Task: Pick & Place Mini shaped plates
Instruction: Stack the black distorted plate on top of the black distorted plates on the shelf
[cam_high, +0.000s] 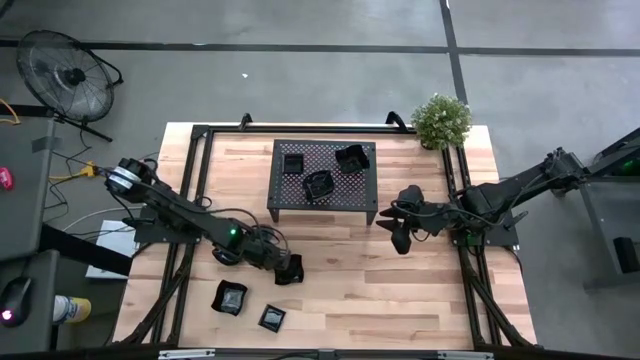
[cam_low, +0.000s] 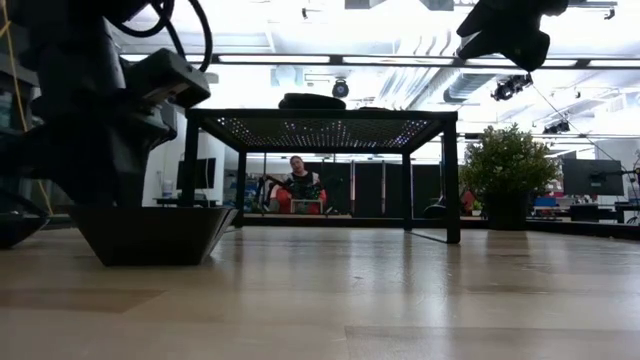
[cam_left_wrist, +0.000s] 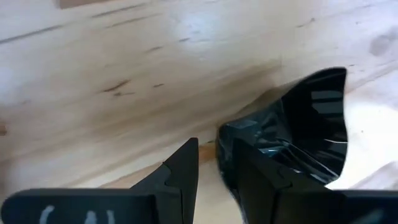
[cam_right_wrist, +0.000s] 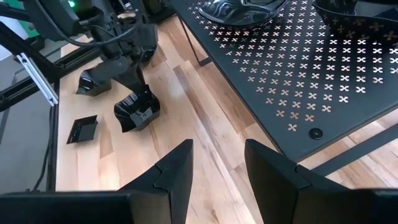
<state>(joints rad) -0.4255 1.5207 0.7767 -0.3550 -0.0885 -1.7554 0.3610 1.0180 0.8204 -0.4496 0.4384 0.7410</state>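
1. Left gripper (cam_high: 289, 268) low over the table front-left of the mesh rack (cam_high: 322, 176), fingers still parted around the rim of a glossy black plate (cam_left_wrist: 298, 134) resting on the wood.
2. Right gripper (cam_high: 401, 240) hangs right of the rack, jaws apart, holding nothing.
3. Two plates (cam_high: 229, 297) (cam_high: 271, 318) lie near the front edge, three plates (cam_high: 350, 158) on the rack.

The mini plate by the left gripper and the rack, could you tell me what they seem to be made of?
The mini plate looks like glossy black plastic or glazed ceramic; it carries sharp light reflections. The rack appears to be matte black sheet metal, judging by its punched cross-shaped holes and thin legs.
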